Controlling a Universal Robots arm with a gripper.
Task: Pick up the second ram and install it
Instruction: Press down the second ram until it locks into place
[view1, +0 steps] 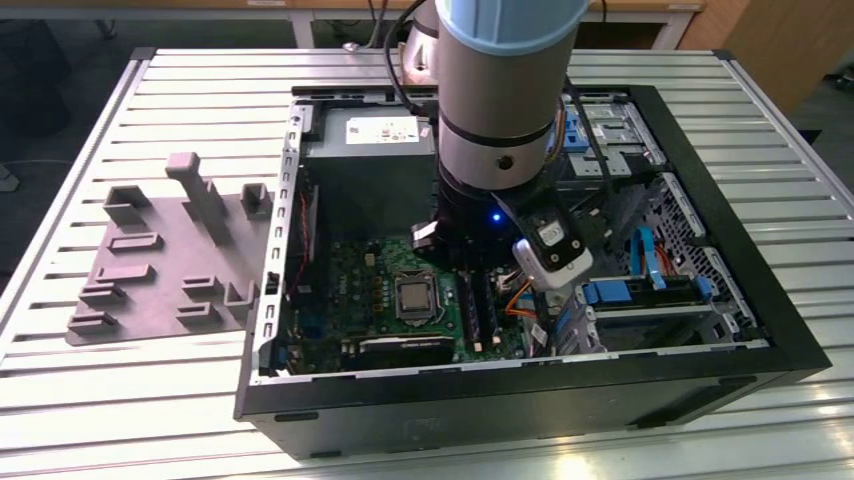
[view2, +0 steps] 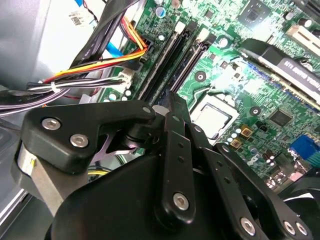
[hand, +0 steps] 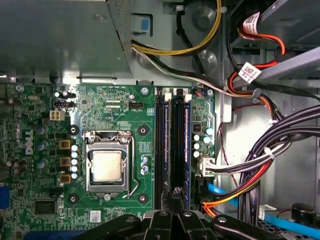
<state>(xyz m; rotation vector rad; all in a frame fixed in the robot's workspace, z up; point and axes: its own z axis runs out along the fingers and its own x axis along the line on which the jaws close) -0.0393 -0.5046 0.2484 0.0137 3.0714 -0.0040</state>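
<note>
Gripper (hand: 175, 197): in both wrist views (view2: 172, 102) its fingers were drawn together at the tips, with no gap between them. Whether they pinched anything could not be told.

Ram (hand: 179, 145): in the first wrist view a long dark strip lay in line with the fingertips, along one of the two black slots (hand: 160, 145) of the green board (hand: 115, 107). The tips were just above its near end. It could not be told whether the strip was seated, or whether it was gripped.

CPU socket (hand: 107, 166): beside the slots on the board, metal lid uncovered. On the far side of the slots, bundled cables (hand: 280, 145) in black, red, yellow and orange ran close by.

Arm (view1: 501, 90): in the exterior view it came down from the top centre of the frame into the open case (view1: 534, 400), and its wrist was over the board near frame centre. The power supply (view1: 367, 150) sat in the case behind it.

Grey tray (view1: 160, 270): on the slatted table (view1: 80, 420), at the exterior view's left and just beside the case.
</note>
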